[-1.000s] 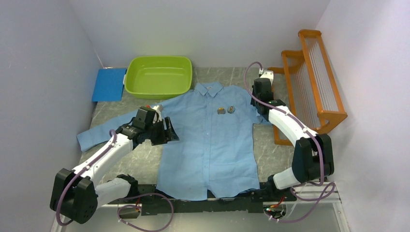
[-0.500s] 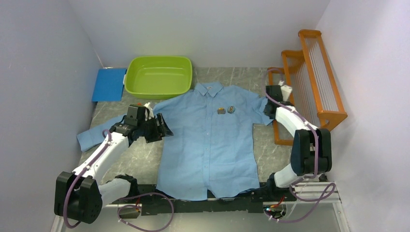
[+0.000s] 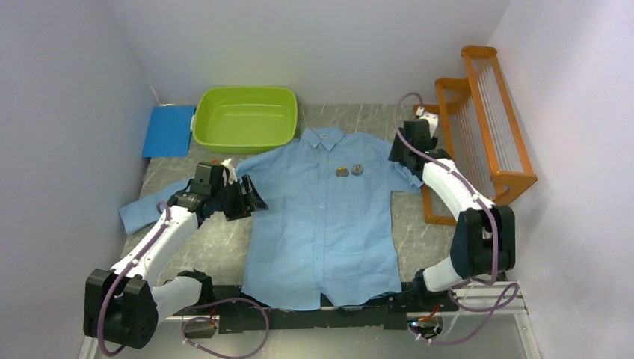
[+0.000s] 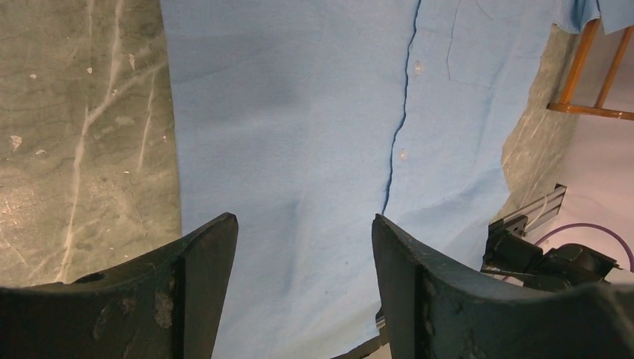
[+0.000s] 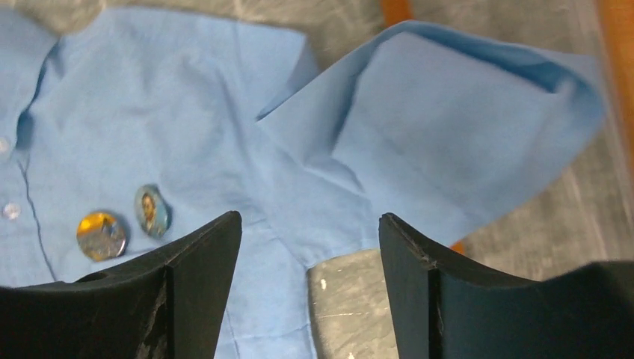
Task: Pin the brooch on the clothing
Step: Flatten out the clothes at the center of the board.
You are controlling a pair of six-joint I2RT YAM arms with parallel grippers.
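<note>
The light blue shirt [image 3: 323, 224] lies flat and face up on the grey table, collar at the far side. Two round brooches [image 3: 349, 170] sit side by side on its chest; the right wrist view shows them too [image 5: 123, 223]. My left gripper [image 3: 253, 200] is open and empty, over the shirt's left side by the left sleeve; its view shows the button placket [image 4: 396, 149]. My right gripper [image 3: 398, 154] is open and empty above the folded right sleeve [image 5: 448, 149].
A green tub [image 3: 244, 117] stands at the back left, next to a blue pad [image 3: 168, 130]. An orange wooden rack [image 3: 482, 127] stands along the right wall, close to the right arm. The table's front rail lies below the shirt hem.
My left arm stayed almost still at the shirt's side. My right gripper swung out toward the rack, then came back over the right shoulder of the shirt.
</note>
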